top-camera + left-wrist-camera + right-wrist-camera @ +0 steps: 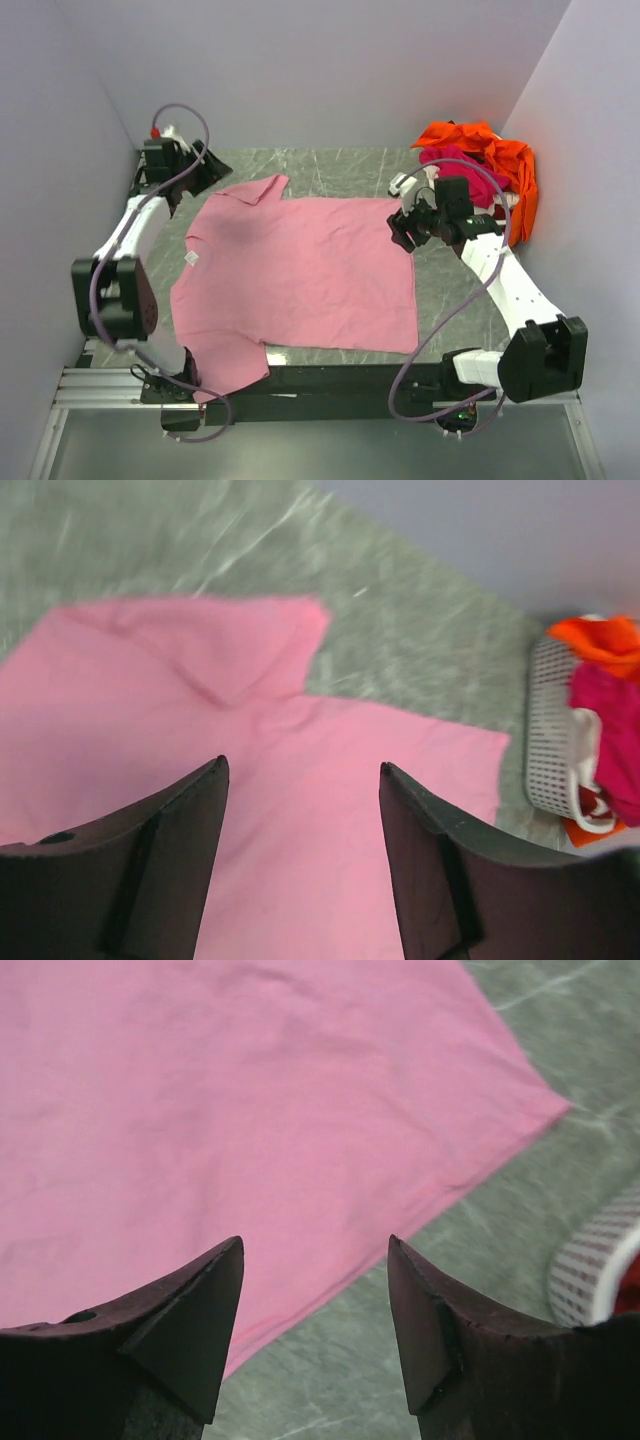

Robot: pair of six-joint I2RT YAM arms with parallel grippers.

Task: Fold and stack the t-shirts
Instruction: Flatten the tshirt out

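Observation:
The light pink collared t-shirt [300,270] lies spread flat on the grey marble table [340,165], its collar toward the left. My left gripper [205,172] hovers at the far left over the shirt's sleeve [150,680]. It [303,765] is open and holds nothing. My right gripper [402,235] hangs over the shirt's far right corner [250,1090], and it [315,1242] is also open and empty above the hem edge. The bright orange t-shirt [505,160] and the magenta t-shirt [465,172] are heaped at the back right.
A white plastic basket [550,730] stands at the back right corner under the orange [600,635] and magenta [610,720] shirts, close to my right arm. Its rim [590,1270] shows in the right wrist view. Pale walls enclose the table on three sides.

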